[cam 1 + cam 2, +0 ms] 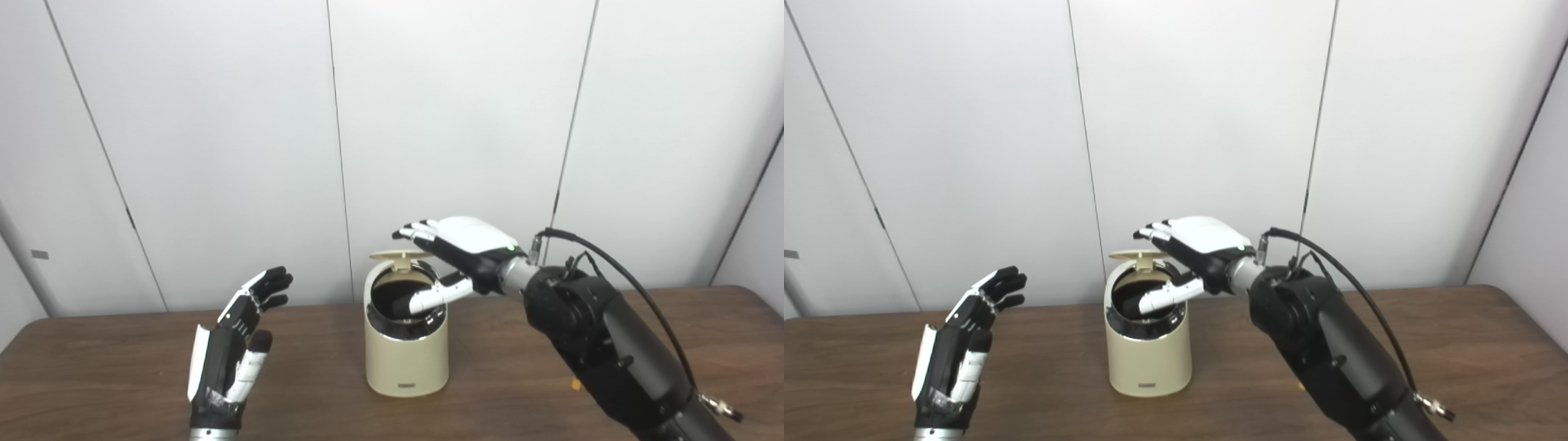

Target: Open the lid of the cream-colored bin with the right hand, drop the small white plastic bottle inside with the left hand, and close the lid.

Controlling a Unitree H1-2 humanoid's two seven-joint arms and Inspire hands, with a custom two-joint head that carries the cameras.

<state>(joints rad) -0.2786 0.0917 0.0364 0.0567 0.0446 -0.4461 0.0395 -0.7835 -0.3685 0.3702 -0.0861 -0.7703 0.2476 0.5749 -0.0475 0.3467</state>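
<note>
One cream-colored bin (pixel 407 355) is seen standing upright on the brown wooden worktop (pixel 122 373), a little below the middle of the frame. Its single lid (pixel 398 256) is raised and tilted back at the far side of the rim, so that the dark inside and a shiny metal ring around the mouth are exposed.

Two robot hands are counted. The right robot hand (pixel 459 254) is held over the bin from the right of the frame, palm down, with its fingers (pixel 416 231) stretched out above the raised lid; whether they touch the lid cannot be told. Its thumb (pixel 432 297) is pointed across the open mouth of the bin. The fingers are spread and nothing is clasped in them. Behind it, one black forearm is seen running to the lower right corner, with one black cable looped along it.

The left robot hand (pixel 236 343) is held upright at the lower left of the frame, well apart from the bin, palm turned toward it. Its fingers are spread apart and nothing is held in it.

The small white plastic bottle cannot be made out in either view; the dark interior of the bin is not shown clearly enough for its contents to be told.

Pale wall panels, divided by thin dark seams, are seen behind the worktop.
</note>
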